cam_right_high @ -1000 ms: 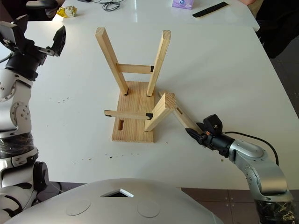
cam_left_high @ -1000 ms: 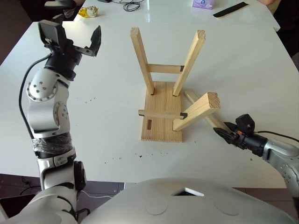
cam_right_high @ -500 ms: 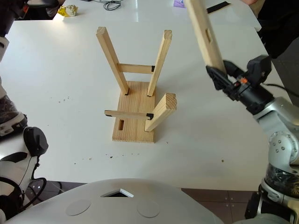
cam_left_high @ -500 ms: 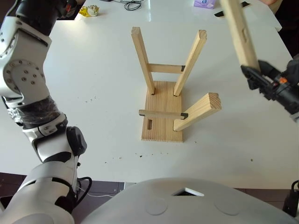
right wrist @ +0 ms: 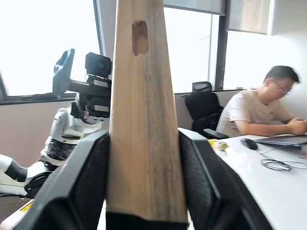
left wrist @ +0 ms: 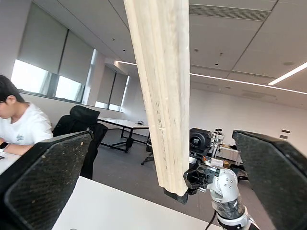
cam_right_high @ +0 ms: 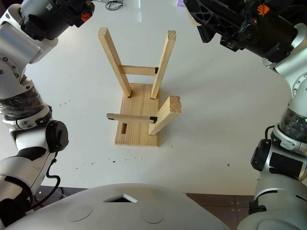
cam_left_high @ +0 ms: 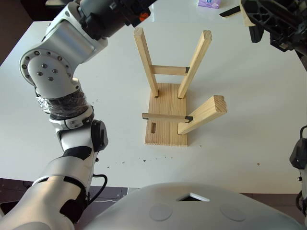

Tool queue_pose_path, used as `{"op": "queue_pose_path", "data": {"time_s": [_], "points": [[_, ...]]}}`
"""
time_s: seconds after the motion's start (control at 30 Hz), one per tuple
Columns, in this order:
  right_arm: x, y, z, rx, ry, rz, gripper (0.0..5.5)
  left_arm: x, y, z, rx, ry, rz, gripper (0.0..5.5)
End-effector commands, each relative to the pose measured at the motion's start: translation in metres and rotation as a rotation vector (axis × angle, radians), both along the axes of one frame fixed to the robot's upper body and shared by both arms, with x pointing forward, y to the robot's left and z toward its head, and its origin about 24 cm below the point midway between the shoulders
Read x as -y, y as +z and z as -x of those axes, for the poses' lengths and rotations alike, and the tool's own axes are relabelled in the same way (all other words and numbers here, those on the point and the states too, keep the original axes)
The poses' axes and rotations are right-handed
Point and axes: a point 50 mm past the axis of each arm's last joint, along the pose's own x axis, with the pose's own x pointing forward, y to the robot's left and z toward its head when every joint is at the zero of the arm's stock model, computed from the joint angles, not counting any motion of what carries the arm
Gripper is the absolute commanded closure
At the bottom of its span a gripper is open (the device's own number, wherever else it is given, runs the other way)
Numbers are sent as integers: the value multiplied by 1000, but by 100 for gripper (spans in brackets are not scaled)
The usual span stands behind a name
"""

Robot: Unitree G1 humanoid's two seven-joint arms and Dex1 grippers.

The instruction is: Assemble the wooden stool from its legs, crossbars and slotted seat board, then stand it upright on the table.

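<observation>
The slotted seat board (cam_left_high: 165,125) lies flat on the white table (cam_left_high: 249,96). Two legs stand upright in it, joined by a crossbar (cam_left_high: 169,70). A third leg (cam_left_high: 204,114) leans tilted at the board's right edge with another crossbar (cam_left_high: 165,116) on it, and one slot (cam_left_high: 153,127) is bare. My right gripper (right wrist: 144,134) is shut on the fourth leg (right wrist: 144,81) and holds it high above the table's far right (cam_left_high: 245,17). My left gripper (left wrist: 163,139) is raised beside it and open. Its fingers (left wrist: 43,182) stand wide but still short of that leg (left wrist: 160,96).
A purple box (cam_left_high: 209,4) and a black strip (cam_left_high: 234,10) lie at the table's far edge, with cables (cam_right_high: 112,5) farther left. Small dark crumbs dot the table in front of the board.
The right gripper has carried the leg higher and toward the far side. The left arm has swung in from the left, and its open fingers now point toward the leg.
</observation>
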Motion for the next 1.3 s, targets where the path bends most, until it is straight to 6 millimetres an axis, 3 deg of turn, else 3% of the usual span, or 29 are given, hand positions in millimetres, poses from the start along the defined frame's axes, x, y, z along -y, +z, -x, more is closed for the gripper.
{"op": "queue_pose_path", "data": {"time_s": [0.03, 0.2, 0.73, 1.3], "points": [[-6, 7, 4, -57, 164, 2, 345, 3, -6, 6, -3, -117, 5, 10], [-10, 7, 9, -116, 300, 32, 345, 1, -4, 15, 22, -197, 28, 10], [-22, 4, 1, -161, 398, 147, 345, 11, -4, 14, 30, -179, 7, 10], [-23, 8, 1, -165, 436, 225, 345, 5, -17, 23, 42, -217, -47, 269]]}}
